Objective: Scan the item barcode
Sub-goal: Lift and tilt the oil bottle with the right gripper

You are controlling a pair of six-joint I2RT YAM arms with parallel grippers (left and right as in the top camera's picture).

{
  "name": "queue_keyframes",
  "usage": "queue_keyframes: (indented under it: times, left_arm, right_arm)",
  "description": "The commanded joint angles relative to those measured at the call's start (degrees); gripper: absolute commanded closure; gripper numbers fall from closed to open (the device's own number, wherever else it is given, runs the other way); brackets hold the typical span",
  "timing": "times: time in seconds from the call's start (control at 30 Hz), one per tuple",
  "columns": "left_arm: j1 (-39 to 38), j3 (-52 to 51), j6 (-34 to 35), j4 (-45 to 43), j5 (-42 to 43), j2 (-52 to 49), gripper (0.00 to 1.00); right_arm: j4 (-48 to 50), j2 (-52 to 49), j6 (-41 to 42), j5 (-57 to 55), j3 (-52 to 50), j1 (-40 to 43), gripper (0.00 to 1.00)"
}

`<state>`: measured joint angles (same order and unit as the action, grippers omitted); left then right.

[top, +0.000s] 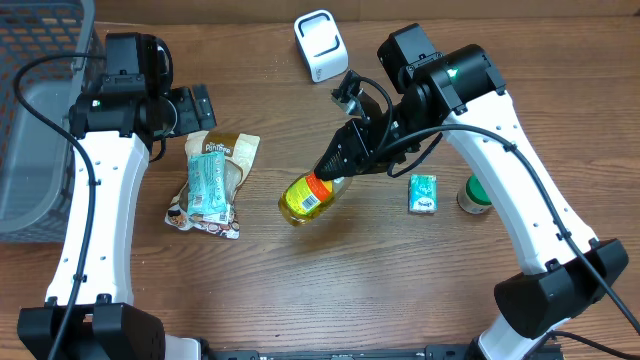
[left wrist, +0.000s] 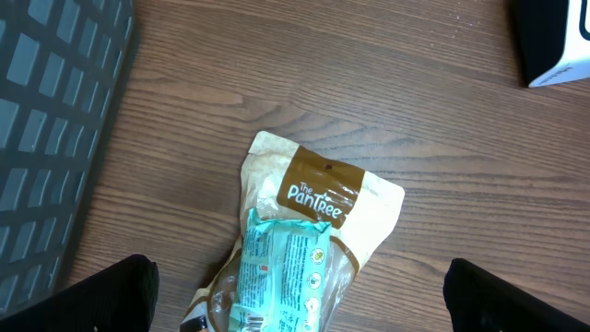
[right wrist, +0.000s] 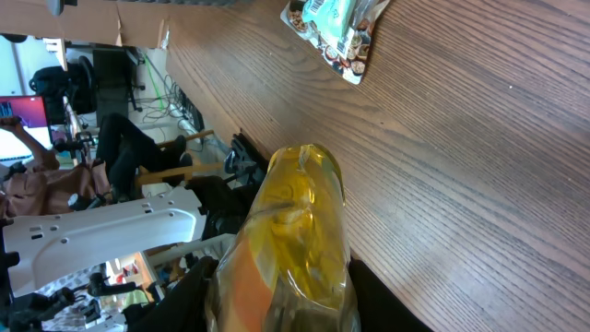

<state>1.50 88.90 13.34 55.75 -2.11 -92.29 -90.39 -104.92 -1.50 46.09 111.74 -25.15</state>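
We have the right gripper (top: 338,160) clenched on the cap end of the yellow bottle (top: 305,198), at the centre of the overhead frame. Gripping there, we judge, leaves the labelled body bare for the white scanner (top: 320,45) at top centre. The bottle's long axis runs diagonally, neck toward upper right and base toward lower left, away from the scanner. Its base is clear of the table (top: 400,290). Our left gripper (top: 195,108) hangs released above the PanTree snack bag (top: 228,150), grasping nothing.
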Motion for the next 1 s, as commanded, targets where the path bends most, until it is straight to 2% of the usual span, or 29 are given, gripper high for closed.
queue_keyframes:
  times: [0.0,0.63,0.97]
  left_arm:
    - [-0.44,1.22,0.37,0.02,0.24,-0.17,0.01]
    - [-0.44,1.22,0.37,0.02,0.24,-0.17,0.00]
    - [-0.44,1.22,0.37,0.02,0.24,-0.17,0.01]
  right_arm:
    - [0.20,2.40,-0.48,2.47,1.14,0.13,0.78]
    - [0.24,2.38,-0.48,2.40,0.74,0.13,0.77]
    - [0.98,2.38,-0.04,-2.29,-2.10,-0.09,0.78]
